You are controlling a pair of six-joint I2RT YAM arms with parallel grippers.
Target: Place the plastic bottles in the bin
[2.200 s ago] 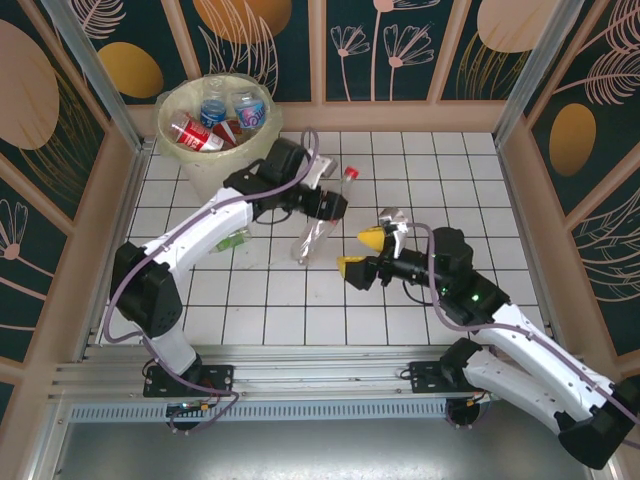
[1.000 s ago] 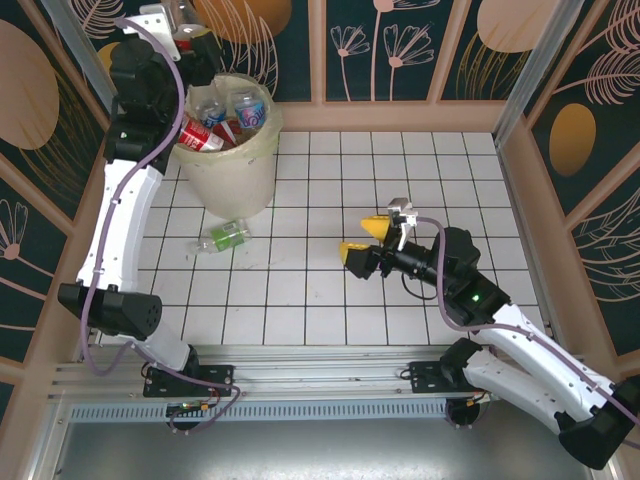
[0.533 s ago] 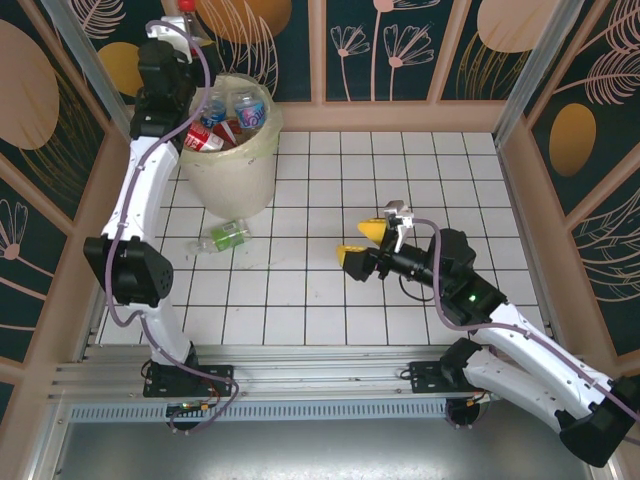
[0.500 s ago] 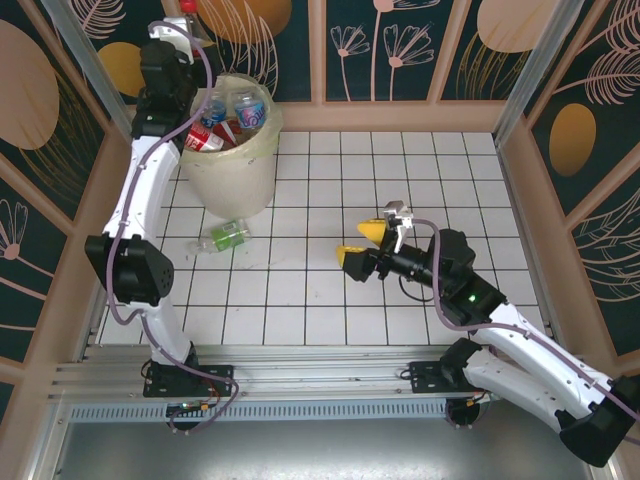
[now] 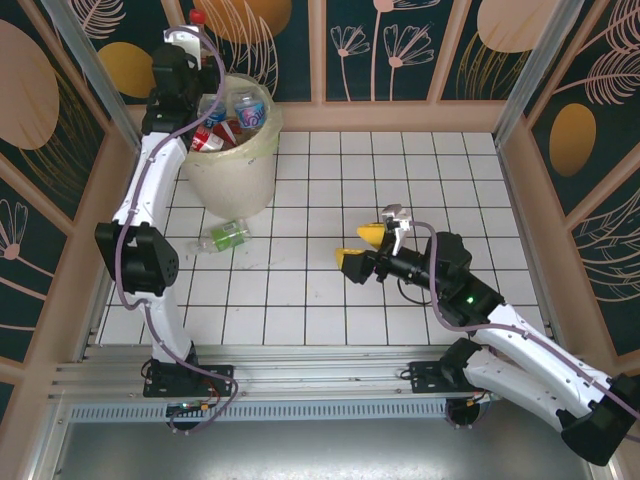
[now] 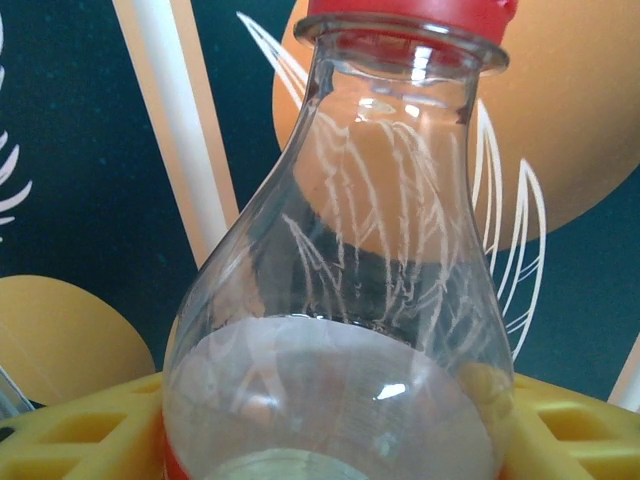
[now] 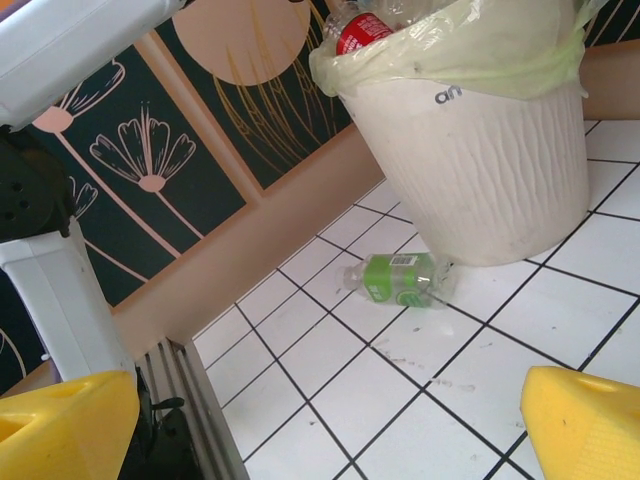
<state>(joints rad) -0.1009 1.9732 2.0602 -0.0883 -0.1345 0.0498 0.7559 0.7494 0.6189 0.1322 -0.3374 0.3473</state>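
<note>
Bottle (image 6: pixel 340 300) clamped in left hand (image 5: pixel 188 38) by bin (image 5: pixel 240 170), right hand (image 5: pixel 360 248) agape (empty), green-labelled bottle (image 5: pixel 226 237) beside bin.

One bin (image 5: pixel 228 175) stands on the desk (image 5: pixel 400 160). At least five bottles can be counted. One green-labelled bottle (image 5: pixel 226 237) lies on the desk, and one red-capped bottle (image 6: pixel 340 330) is gripped by the left end effector (image 5: pixel 190 38). At least three show inside the bin: one red-labelled bottle (image 5: pixel 205 140), one blue-labelled bottle (image 5: pixel 213 110) and a second blue-labelled bottle (image 5: pixel 249 107). Any beneath them cannot be counted. There are two arms, the left arm (image 5: pixel 140 210) and the right arm (image 5: pixel 520 340). There are two end effectors, the right end effector (image 5: pixel 360 249) gaping empty, and four yellow fingers (image 7: pixel 585 420).
</note>
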